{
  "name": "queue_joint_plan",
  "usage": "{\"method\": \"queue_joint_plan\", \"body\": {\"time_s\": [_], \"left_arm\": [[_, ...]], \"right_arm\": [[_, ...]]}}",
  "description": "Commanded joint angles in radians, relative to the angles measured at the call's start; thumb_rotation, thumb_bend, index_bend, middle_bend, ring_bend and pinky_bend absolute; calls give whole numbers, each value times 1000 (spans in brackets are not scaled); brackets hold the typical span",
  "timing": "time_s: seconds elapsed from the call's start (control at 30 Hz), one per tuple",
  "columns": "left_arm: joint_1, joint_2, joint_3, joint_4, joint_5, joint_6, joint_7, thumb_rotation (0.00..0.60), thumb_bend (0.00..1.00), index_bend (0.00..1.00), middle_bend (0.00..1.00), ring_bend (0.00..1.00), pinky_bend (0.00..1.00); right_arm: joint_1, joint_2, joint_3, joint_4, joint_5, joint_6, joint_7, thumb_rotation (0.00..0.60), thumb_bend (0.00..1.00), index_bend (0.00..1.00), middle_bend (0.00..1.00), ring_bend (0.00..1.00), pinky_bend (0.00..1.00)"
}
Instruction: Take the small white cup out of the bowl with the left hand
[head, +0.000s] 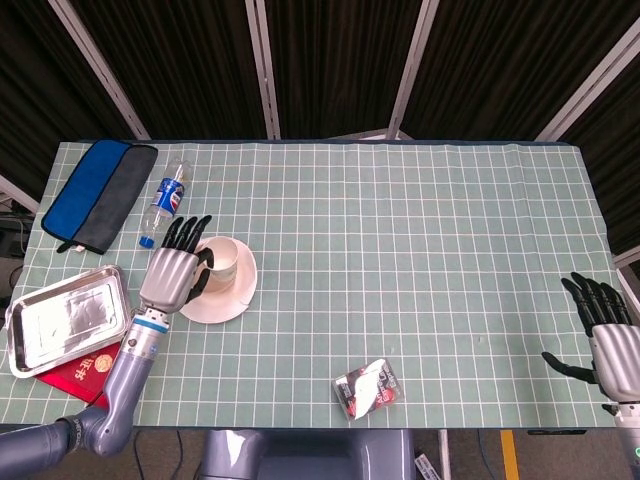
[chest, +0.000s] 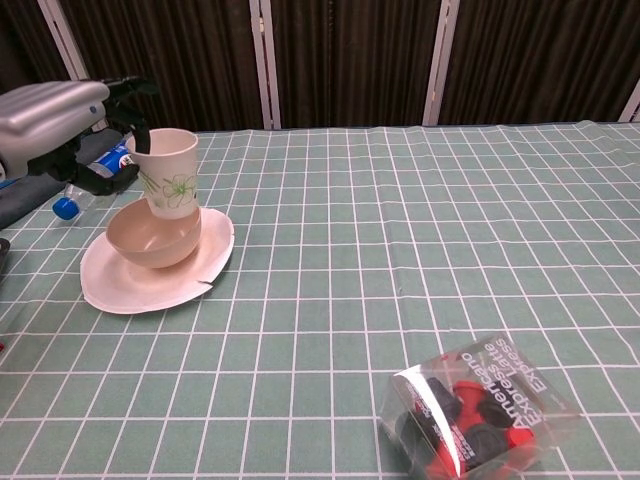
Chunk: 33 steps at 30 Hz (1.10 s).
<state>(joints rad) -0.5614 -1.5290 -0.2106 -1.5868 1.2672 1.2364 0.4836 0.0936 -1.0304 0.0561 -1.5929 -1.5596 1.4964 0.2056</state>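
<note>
My left hand (head: 172, 272) (chest: 60, 120) grips the small white cup (chest: 168, 173) by its rim, with a finger hooked inside it. The cup, printed with a green leaf pattern, hangs tilted just above the tan bowl (chest: 155, 235). In the head view my hand covers little of the cup (head: 222, 256). The bowl stands on a white plate (chest: 120, 285) (head: 218, 303) at the table's left. My right hand (head: 605, 335) waits open at the near right corner of the table, far from the bowl.
A plastic water bottle (head: 167, 199) lies behind the plate, a blue and grey pouch (head: 98, 193) beyond it. A steel tray (head: 62, 330) and a red packet (head: 82, 372) lie at the near left. A clear box of red and black items (chest: 480, 407) sits near the front edge.
</note>
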Motion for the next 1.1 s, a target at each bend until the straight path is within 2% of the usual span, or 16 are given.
{"method": "queue_joint_plan", "body": {"time_s": [0.03, 0.33, 0.63, 0.9, 1.0, 1.1], "left_arm": [[5, 25, 20, -67, 76, 39, -17, 600, 539, 590, 0, 0, 0], [-23, -50, 65, -41, 107, -6, 5, 600, 537, 590, 0, 0, 0], [-58, -200, 105, 87, 84, -82, 32, 600, 538, 587, 0, 0, 0], [-52, -230, 136, 117, 82, -100, 45, 600, 540, 574, 0, 0, 0], [-43, -211, 142, 96, 82, -97, 42, 600, 521, 492, 0, 0, 0], [-30, -183, 142, 66, 85, -78, 38, 600, 397, 349, 0, 0, 0]], "right_arm": [[-1, -1, 0, -2, -1, 2, -2, 600, 34, 37, 0, 0, 0], [-2, 2, 3, -1, 2, 5, 5, 600, 35, 37, 0, 0, 0], [-4, 8, 6, 1, 4, 10, 23, 600, 33, 37, 0, 0, 0], [-7, 12, 6, 0, -2, 20, 28, 600, 35, 37, 0, 0, 0], [-8, 12, 6, -1, -2, 20, 28, 600, 33, 37, 0, 0, 0], [-7, 10, 6, 0, -3, 20, 24, 600, 33, 37, 0, 0, 0]]}}
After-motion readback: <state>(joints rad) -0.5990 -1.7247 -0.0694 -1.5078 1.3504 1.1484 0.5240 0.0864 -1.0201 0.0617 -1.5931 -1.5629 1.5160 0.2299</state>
